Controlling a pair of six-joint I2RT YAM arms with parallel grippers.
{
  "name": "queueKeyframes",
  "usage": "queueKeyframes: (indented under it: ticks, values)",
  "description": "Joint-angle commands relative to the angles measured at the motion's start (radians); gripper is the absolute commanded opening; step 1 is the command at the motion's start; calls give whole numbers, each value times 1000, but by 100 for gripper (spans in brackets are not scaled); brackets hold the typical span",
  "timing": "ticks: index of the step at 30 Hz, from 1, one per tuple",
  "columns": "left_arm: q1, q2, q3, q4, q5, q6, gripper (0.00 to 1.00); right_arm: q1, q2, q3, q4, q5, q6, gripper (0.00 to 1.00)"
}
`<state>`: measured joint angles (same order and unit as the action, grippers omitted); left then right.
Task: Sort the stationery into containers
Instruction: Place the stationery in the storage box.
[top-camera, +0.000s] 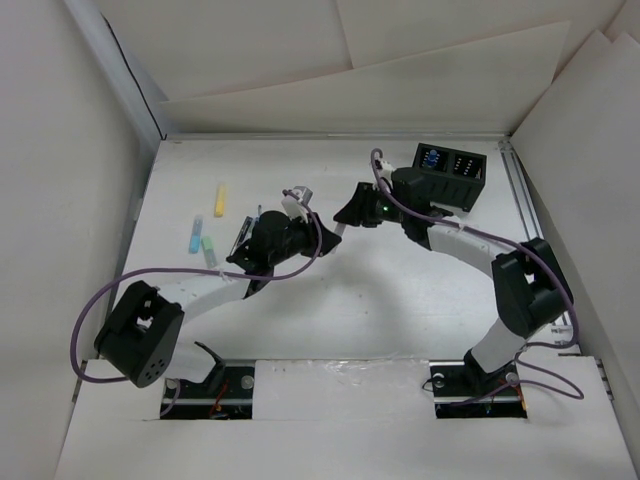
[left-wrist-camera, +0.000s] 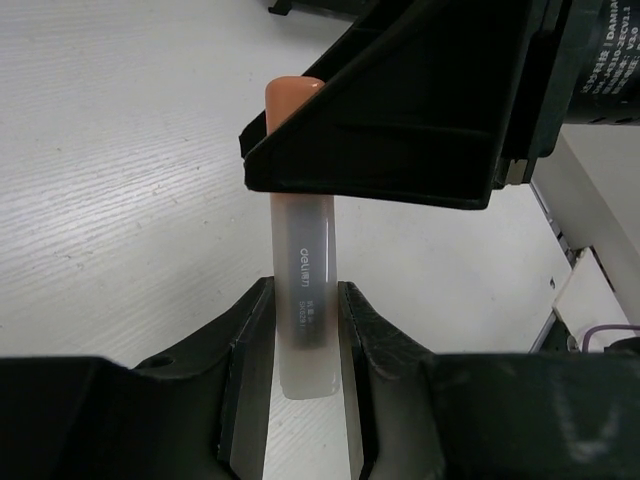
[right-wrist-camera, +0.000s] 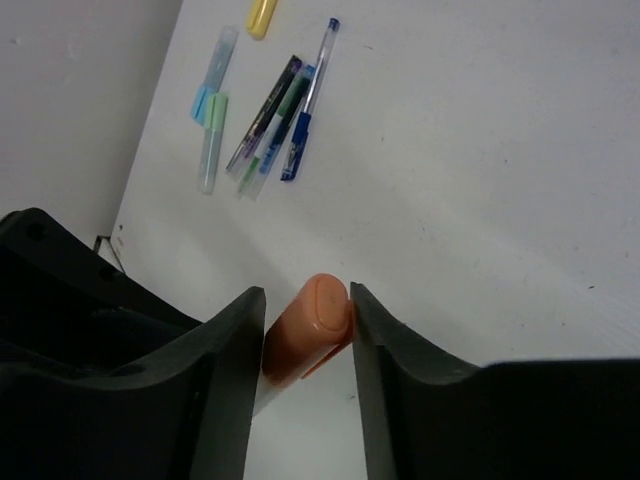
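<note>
on the counter (top-camera: 400, 300) the black organiser box (top-camera: 450, 172) sits by the far edge, toward the right corner. mid-counter, the left gripper (left-wrist-camera: 303, 300) is clenched on the orange-capped highlighter (left-wrist-camera: 303, 240). the right gripper (right-wrist-camera: 307, 300) straddles its cap, though i cannot tell whether it is squeezing. it should clamp firmly before the left lets go — else the highlighter drops. loose pens (right-wrist-camera: 265, 120) lie toward the far left corner — nothing seems to block the way to the box.

Robot test cell, lab-type setting, my white table (top-camera: 400, 310) walled on three sides by plain white boards (top-camera: 60, 180), my two arm bases (top-camera: 215, 385) bolted into cut-outs at its near edge, purple cables (top-camera: 75, 345) running loose along my links.
</note>
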<state>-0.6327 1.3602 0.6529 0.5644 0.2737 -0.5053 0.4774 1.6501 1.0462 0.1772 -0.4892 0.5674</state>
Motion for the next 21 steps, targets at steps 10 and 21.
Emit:
queueKeyframes:
  ticks: [10,21]
  values:
    - [2,-4,22,71,-48,16,42,-46,-24,47,82,3,40,14]
    - [2,40,181,14,-232,-22,63,-382,-82,280,-56,251,31,9]
